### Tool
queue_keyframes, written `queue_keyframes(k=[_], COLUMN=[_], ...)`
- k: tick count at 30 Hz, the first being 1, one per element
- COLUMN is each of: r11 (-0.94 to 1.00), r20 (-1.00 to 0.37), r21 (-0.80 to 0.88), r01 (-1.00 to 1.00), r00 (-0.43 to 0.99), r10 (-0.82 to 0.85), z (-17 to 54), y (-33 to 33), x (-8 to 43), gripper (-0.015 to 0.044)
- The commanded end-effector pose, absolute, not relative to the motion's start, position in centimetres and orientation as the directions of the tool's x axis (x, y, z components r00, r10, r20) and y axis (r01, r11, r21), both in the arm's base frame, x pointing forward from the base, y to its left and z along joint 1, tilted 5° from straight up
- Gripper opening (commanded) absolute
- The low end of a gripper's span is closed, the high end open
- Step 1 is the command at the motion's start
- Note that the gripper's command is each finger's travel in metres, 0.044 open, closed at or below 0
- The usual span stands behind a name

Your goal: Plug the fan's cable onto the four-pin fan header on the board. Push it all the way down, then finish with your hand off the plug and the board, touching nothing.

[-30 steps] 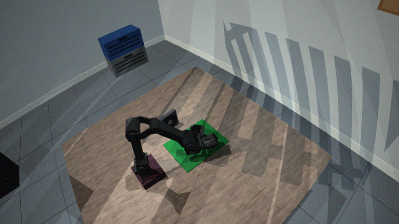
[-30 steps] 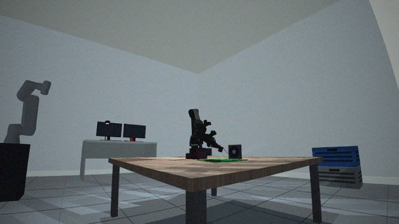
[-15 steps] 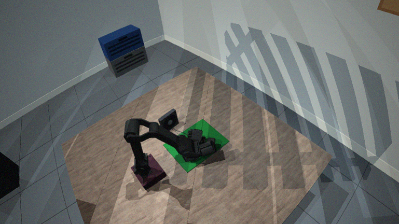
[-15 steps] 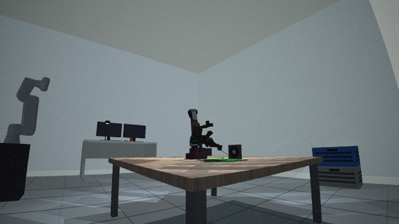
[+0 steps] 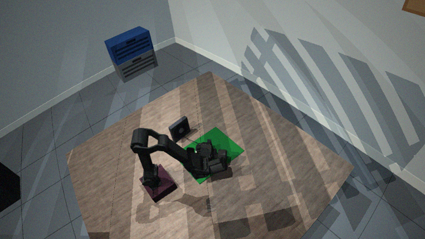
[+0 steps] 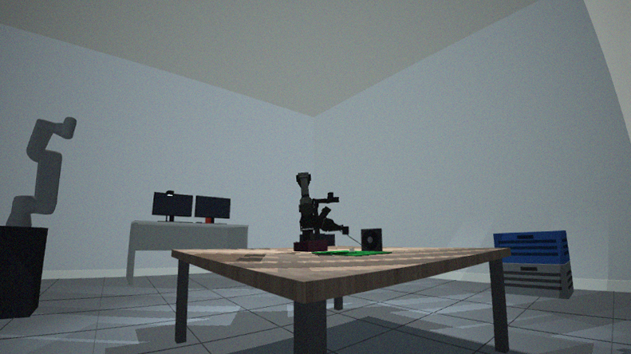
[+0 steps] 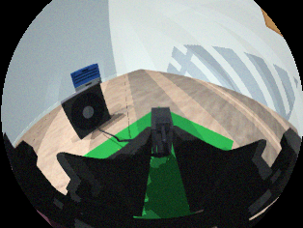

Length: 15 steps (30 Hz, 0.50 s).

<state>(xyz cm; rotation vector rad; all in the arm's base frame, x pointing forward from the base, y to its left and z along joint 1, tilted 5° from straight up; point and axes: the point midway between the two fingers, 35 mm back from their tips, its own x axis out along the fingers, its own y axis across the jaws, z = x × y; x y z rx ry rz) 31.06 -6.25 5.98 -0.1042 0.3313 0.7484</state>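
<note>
My gripper (image 6: 342,229) (image 7: 160,130) is shut on the fan's plug, a dark block (image 6: 345,230) (image 7: 161,120) at the fingertips. In the exterior view it is held above the green board (image 5: 218,135) (image 6: 371,253) (image 7: 217,138), with the fingers tilted far over, nearly level. The thin dark cable (image 6: 354,239) (image 7: 110,134) runs from the black fan (image 5: 181,130) (image 6: 371,239) (image 7: 88,112) towards the plug. A small pale spot (image 5: 195,151) beside the arm looks like the header; the fingers hide it in the wrist view. The plug is apart from the board.
The fan stands upright beside the board on the wooden table (image 5: 271,147) (image 6: 277,268). The arm's dark red base (image 5: 163,189) (image 6: 310,245) stands on the same table. Blue and grey crates (image 5: 131,54) (image 6: 531,262) stand on the floor beyond the table.
</note>
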Motion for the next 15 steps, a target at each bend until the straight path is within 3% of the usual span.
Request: queue_keyframes(k=[1,15], r11=[0.730,0.730], r20=[-0.279,-0.276], r21=[-0.002,0.000], r01=[-0.684,-0.684], r00=[0.701,0.701], r10=[0.656,0.657], z=[6.32,6.84], y=[-6.34,-6.28], x=[30.39,30.38], gripper=[0.0000,0.0000])
